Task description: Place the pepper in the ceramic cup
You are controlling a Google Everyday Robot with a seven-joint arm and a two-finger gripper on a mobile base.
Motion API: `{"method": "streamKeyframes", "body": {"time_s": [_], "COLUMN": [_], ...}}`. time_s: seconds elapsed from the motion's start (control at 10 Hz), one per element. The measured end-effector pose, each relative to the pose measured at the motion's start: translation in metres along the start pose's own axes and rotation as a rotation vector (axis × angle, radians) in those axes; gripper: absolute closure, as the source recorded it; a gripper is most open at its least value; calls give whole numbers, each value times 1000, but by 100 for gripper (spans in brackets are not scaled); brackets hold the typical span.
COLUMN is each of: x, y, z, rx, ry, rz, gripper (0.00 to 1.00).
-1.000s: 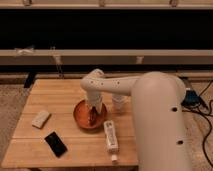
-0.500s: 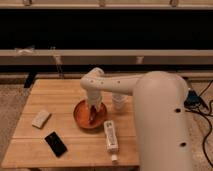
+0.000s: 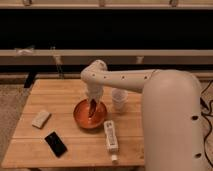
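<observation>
The Everyday Robot's arm reaches across the wooden counter (image 3: 60,95), its end effector (image 3: 93,100) poised low over the orange bowl (image 3: 77,116). The dark-red pepper (image 3: 93,108) hangs nearly upright from the end effector, over the bowl. The end effector is clenched on the pepper. The ceramic cup (image 3: 119,100) sits just beside the bowl, on the side nearer the robot's body, with nothing in it that can be seen. The step in hand looks to be the pickup, and the placing is not yet done. The next move calls for a sure hold, a lift clear of the bowl's rim and a short carry sideways until the pepper hangs over the cup's narrow mouth. A white bottle (image 3: 111,136) lying on its side, a black phone (image 3: 55,144) and a pale block (image 3: 41,118) share the counter, away from that path
</observation>
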Motion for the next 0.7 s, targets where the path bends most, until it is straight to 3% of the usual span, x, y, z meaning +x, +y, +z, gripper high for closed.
{"method": "streamKeyframes", "body": {"time_s": [0.2, 0.5, 0.7], "x": [27, 62, 84], "y": [9, 26, 36], "z": [-16, -31, -52], "rx": [-9, -11, -7], "ry": [42, 62, 85], "rz": [19, 58, 83], "gripper": [100, 100, 100]}}
